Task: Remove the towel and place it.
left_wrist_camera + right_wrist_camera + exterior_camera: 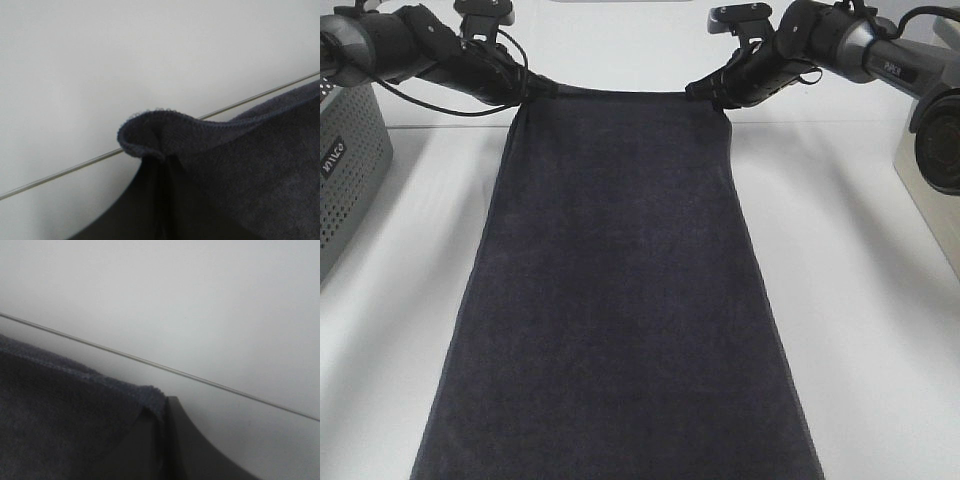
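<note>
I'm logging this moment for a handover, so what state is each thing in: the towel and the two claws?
towel: spread out long over the white table, flat apart from its far edge, which is lifted and sags between its two pinched corners.
left claw: shut on the towel's far left corner, cloth bunched at the fingertips.
right claw: shut on the towel's far right corner.
</note>
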Motion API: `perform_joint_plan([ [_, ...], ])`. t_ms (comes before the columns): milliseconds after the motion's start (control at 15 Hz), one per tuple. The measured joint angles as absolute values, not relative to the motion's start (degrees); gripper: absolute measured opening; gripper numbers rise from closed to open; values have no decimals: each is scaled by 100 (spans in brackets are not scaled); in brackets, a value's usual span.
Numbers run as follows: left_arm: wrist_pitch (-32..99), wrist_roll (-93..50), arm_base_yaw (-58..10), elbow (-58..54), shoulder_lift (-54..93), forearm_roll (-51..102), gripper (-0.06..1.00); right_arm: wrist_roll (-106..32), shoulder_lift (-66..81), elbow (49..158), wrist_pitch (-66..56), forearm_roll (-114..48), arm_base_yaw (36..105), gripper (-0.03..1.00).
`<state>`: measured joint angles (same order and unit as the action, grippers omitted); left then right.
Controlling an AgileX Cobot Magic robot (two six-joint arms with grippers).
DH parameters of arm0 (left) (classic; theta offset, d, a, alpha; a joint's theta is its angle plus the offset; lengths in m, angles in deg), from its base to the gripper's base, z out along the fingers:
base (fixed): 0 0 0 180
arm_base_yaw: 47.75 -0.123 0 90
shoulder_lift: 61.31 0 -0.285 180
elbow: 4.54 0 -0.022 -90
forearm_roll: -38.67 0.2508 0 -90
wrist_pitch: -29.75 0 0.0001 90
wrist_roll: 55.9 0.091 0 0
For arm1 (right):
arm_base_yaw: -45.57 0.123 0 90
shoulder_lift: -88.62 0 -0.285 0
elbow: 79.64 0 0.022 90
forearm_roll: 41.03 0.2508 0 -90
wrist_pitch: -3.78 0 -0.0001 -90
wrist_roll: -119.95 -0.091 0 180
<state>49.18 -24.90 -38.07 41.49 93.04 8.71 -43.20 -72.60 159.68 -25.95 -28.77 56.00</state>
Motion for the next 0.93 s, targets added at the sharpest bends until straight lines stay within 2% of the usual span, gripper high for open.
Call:
perform_joint_plan([
  [933,4385,-2267,-3801,4172,9544,871,2,-4137,-7334,15968,-1896,-2825,5611,1],
])
